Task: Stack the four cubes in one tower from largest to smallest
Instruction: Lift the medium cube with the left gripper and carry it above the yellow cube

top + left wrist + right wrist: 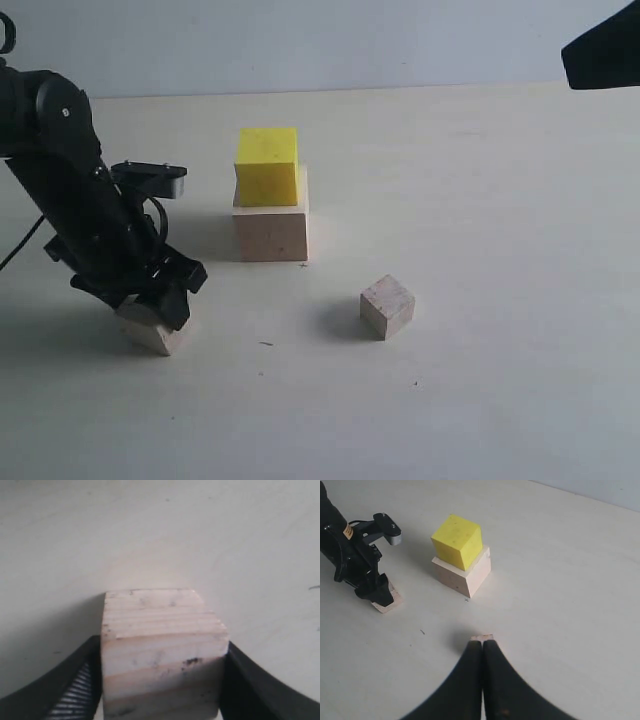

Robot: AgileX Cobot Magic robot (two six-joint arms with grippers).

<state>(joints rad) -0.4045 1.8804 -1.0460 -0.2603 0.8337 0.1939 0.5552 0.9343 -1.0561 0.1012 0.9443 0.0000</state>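
The left gripper [162, 300] is clamped on the medium pale wood cube [162, 645]. Its black fingers [75, 692] press two opposite faces, and the wood grain runs straight across from one finger to the other. The left wrist view shows that contact most closely. The exterior view adds that this cube hangs tilted, low at the counter [500, 250], in front and to the left of the large pale wood cube [272, 232]. Whether it touches the counter I cannot tell.

The right gripper [482, 647] has its two fingers pressed together with nothing between them. In the exterior view only a dark piece of that arm shows, high at the top right corner.

There are four cubes, three of pale wood and one yellow. The yellow cube [267, 165] sits on the large pale wood cube, toward its back left and turned slightly against it. The small pale wood cube [387, 306] stands alone in front and to the right of the large one, a corner facing the exterior camera. In the right wrist view only a sliver of it peeks past the fingertips.
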